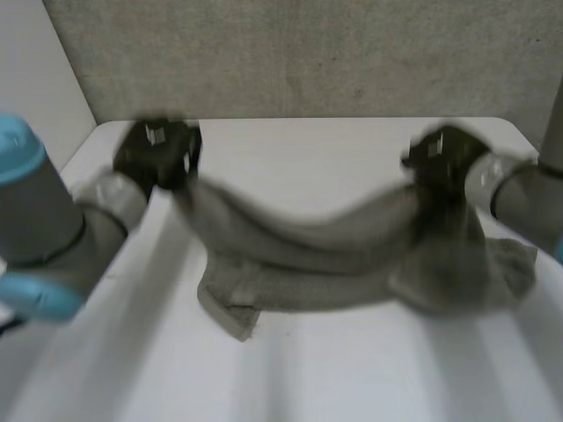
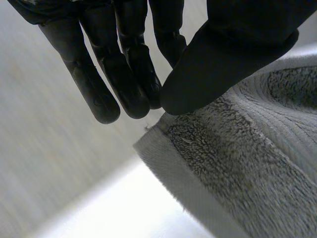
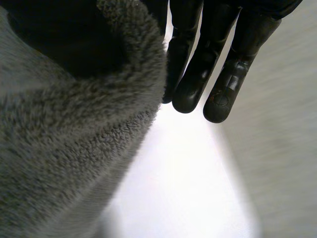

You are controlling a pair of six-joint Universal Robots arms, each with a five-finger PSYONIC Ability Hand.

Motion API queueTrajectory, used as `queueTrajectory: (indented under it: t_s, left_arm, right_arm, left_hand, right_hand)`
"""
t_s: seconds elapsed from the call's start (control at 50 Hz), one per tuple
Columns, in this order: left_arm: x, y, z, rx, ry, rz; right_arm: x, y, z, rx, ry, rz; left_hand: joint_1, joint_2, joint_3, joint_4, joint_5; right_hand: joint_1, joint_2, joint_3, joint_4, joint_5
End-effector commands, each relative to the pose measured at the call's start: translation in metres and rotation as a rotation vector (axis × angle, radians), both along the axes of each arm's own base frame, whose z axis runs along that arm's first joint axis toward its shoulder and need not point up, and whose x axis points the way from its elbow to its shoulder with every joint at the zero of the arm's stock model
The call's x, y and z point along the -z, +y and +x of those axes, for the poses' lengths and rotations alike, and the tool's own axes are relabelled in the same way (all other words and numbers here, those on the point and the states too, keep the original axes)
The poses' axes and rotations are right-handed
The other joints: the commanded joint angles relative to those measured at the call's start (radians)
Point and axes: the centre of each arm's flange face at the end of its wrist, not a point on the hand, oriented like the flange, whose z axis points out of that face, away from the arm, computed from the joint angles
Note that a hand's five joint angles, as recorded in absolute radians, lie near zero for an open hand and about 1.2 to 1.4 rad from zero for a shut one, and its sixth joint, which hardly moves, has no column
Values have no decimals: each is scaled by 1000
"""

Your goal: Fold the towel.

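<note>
A grey towel (image 1: 308, 255) hangs stretched between my two hands and sags in the middle, while its lower part rests on the white table (image 1: 308, 369). My left hand (image 1: 157, 154) holds the towel's far left end, raised off the table. In the left wrist view the thumb (image 2: 223, 49) presses the towel (image 2: 237, 163) near its hemmed corner against the fingers (image 2: 124, 79). My right hand (image 1: 444, 158) holds the far right end, also raised. In the right wrist view the towel (image 3: 74, 148) bunches over the thumb side, beside the straight fingers (image 3: 208, 74).
A grey wall (image 1: 308, 53) closes off the back of the table. The table's rounded far corners lie just behind both hands. Bare white tabletop (image 1: 264, 387) stretches in front of the towel.
</note>
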Motion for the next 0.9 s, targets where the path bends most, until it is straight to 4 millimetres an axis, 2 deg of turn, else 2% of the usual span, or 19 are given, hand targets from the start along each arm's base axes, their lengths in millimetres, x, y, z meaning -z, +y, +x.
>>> queueTrajectory:
  t_s: [0.02, 0.08, 0.14, 0.18, 0.2, 0.24, 0.3, 0.34, 0.36, 0.4, 0.42, 0.44, 0.46, 0.5, 0.58, 0.62, 0.68, 0.72, 0.9]
  left_arm:
    - [-151, -39, -5, -93, 322, -591]
    - [-161, -39, -4, -100, 357, -625]
    - [-157, -39, -1, -104, 365, -593]
    - [-128, -40, 2, -111, 319, -483]
    - [-127, -40, 2, -111, 318, -482]
    - [-88, -38, 5, -114, 254, -360]
    - [-68, -35, 6, -112, 228, -304]
    - [-25, -30, 17, -126, 162, -189]
    - [-25, -30, 17, -126, 161, -188]
    - [14, -21, 25, -119, 111, -79]
    - [14, -21, 25, -119, 111, -79]
    - [30, -15, 25, -101, 91, -36]
    - [30, -15, 25, -101, 91, -35]
    - [51, -5, 26, -82, 67, 27]
    - [60, -1, 27, -77, 55, 54]
    - [61, 0, 28, -77, 54, 57]
    - [57, -2, 28, -81, 58, 45]
    - [51, -3, 30, -85, 64, 29]
    - [38, -2, 29, -84, 76, -8]
  right_arm:
    - [-106, -46, 17, -2, -283, -633]
    - [-121, -39, 17, -32, -313, -690]
    - [-118, -35, 17, -60, -310, -660]
    - [-100, -29, 18, -115, -270, -536]
    - [-100, -29, 18, -115, -270, -536]
    - [-72, -22, 20, -159, -227, -362]
    - [-56, -20, 20, -162, -200, -274]
    - [-21, -14, 20, -175, -141, -81]
    - [-21, -14, 20, -175, -141, -80]
    - [14, -6, 18, -193, -51, 99]
    - [14, -6, 18, -193, -50, 100]
    - [34, -2, 17, -212, 16, 182]
    - [35, -2, 17, -213, 16, 183]
    - [64, 1, 13, -257, 168, 263]
    - [75, -14, 7, -247, 234, 228]
    - [72, -29, 10, -177, 149, 174]
    - [71, -34, 11, -137, 72, 165]
    - [65, -36, 11, -75, -72, 156]
    - [49, -15, -3, 32, -327, 158]
  left_hand:
    - [193, 178, 179, 179, 181]
    - [193, 178, 179, 179, 181]
    - [193, 178, 179, 179, 181]
    - [193, 178, 179, 179, 181]
    - [193, 178, 179, 179, 181]
    - [193, 178, 179, 179, 181]
    - [193, 178, 179, 179, 181]
    - [193, 178, 179, 179, 181]
    - [193, 178, 179, 179, 181]
    - [193, 178, 179, 179, 181]
    - [193, 178, 179, 179, 181]
    - [193, 178, 179, 179, 181]
    - [193, 178, 179, 179, 181]
    - [193, 178, 179, 179, 181]
    - [193, 178, 179, 179, 181]
    - [193, 178, 179, 179, 181]
    - [193, 178, 179, 179, 181]
    - [193, 178, 179, 179, 181]
    - [193, 178, 179, 179, 181]
  right_hand:
    - [458, 219, 211, 206, 235]
    - [458, 219, 211, 206, 235]
    - [458, 219, 211, 206, 235]
    - [458, 219, 211, 206, 235]
    - [458, 219, 211, 206, 235]
    - [458, 219, 211, 206, 235]
    - [458, 219, 211, 206, 235]
    - [458, 219, 211, 206, 235]
    - [458, 219, 211, 206, 235]
    - [458, 219, 211, 206, 235]
    - [458, 219, 211, 206, 235]
    - [458, 219, 211, 206, 235]
    - [458, 219, 211, 206, 235]
    - [458, 219, 211, 206, 235]
    - [458, 219, 211, 206, 235]
    - [94, -144, -152, -158, -129]
    - [-140, -378, -387, -392, -363]
    - [-503, -741, -749, -755, -726]
    - [-530, -769, -777, -783, -753]
